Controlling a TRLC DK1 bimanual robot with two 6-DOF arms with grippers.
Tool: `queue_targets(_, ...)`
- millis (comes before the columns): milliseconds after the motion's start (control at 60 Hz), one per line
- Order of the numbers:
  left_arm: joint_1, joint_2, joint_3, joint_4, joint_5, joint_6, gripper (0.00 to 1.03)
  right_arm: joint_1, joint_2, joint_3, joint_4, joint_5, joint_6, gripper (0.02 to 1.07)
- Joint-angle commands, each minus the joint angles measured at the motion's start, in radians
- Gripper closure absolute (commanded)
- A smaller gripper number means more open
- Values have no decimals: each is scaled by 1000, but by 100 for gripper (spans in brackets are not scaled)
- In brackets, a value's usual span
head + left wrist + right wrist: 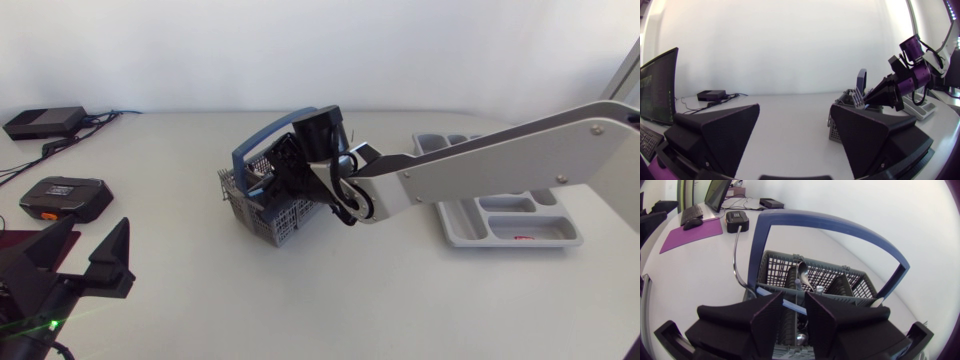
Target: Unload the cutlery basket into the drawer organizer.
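The right jaws are lowered over the basket (283, 219) at mid-frame and narrowed to a slit, not closed. A thin cutlery stem (797, 294) is seen in the gap, and a spoon (803, 273) stands just ahead. The left jaws, at lower left, are spread wide and hold nothing. The organizer (452, 228) lies well apart at the right of the tabletop (300, 300).

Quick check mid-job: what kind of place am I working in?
Probably a lab or office bench, not a kitchen: the cutlery basket and drawer organizer sit on a plain white table that also holds cabled black boxes.
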Motion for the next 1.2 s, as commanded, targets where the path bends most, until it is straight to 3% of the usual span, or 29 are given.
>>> queue_targets(0,10,-7,-41,-17,2,-20,4,10,30,29,27,-1,-17,80)
queue_targets(700,7,-3,-41,-17,2,-20,4,16,99,52,84,16,-17,101)
queue_targets(1183,2,2,-41,-17,2,-20,4,13,-40,-52,150,15,-5,101)
